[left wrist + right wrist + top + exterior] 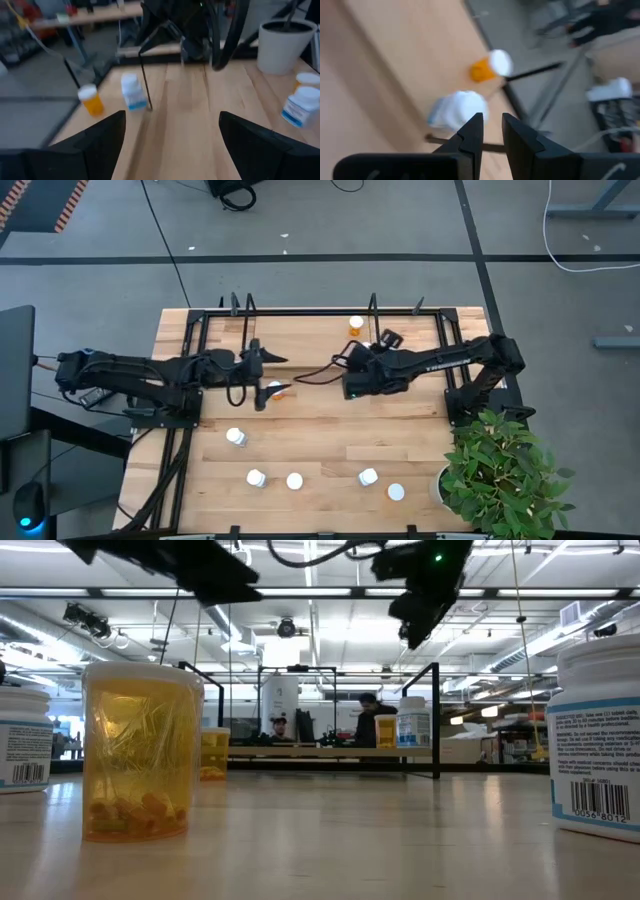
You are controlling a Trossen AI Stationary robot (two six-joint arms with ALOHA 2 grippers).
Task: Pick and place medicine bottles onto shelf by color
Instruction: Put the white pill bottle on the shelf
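- The left gripper (272, 374) was held wide open and empty, above the table a little toward 9 o'clock of its centre.
- An orange bottle (275, 389) was seen just beside its 6 o'clock finger; whether they touched could not be told.
- The right gripper (492, 131) was drawn nearly closed with nothing between its fingers, raised above the table toward 12 o'clock of centre.
- Just past its fingers a white bottle (458, 110) was seen on the shelf (310, 330), with a second orange bottle (490, 66) beside it.
- The shelf was laid along the table's 12 o'clock edge, a black wire frame (436, 720) upright at its end.
- That shelf orange bottle (355, 325) was set near the far rim, toward 1 o'clock.
- Five capped bottles were spread over the 6 o'clock half of the table: one (235, 437) at 8 o'clock, two (256, 477) (294, 480) side by side near 6 o'clock, two (368, 476) (396, 492) toward 5 o'clock.
- A potted plant (500, 470) was placed at the 4 o'clock corner.
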